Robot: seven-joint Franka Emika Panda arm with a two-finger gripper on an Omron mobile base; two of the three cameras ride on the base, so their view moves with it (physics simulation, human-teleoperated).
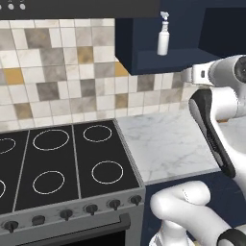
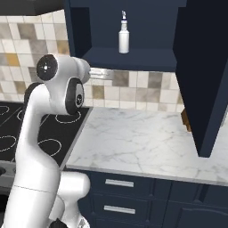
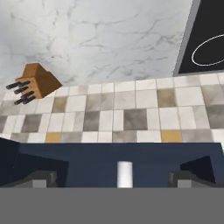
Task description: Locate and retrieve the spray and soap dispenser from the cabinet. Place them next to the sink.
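The cabinet [image 2: 133, 58], a dark navy wall unit with its door swung open to the right, hung above the white marble counter [image 2: 138, 142], and beside that counter stood the black stovetop [image 1: 62, 163] with its ringed burners. Behind both ran a backsplash of grey, beige and ochre tiles [image 1: 57, 81]. The white arm [image 2: 42, 133] was bent at its elbow and reached up toward the cabinet, so that the hand was upside down; in the hand view the counter lay at the top and the cabinet at the bottom. A wooden knife block [image 3: 35, 83] stood on the counter against the tiles. On the cabinet shelf the spray [image 2: 124, 38] stood upright and alone, a slim white bottle with a pale trigger nozzle; the soap dispenser could not be made out on the visible part of the shelf. The gripper [image 3: 114, 177] was spread to its full width and held nothing, and the white body of the spray [image 3: 124, 173] appeared between its two dark finger tips, though how near it was could not be judged. The step in hand seemed to be the approach to the spray, the first of the two retrievals. The next move probably called for advancing the hand straight into the cabinet until the fingers stood on both sides of the bottle, and then closing on it without tipping it.
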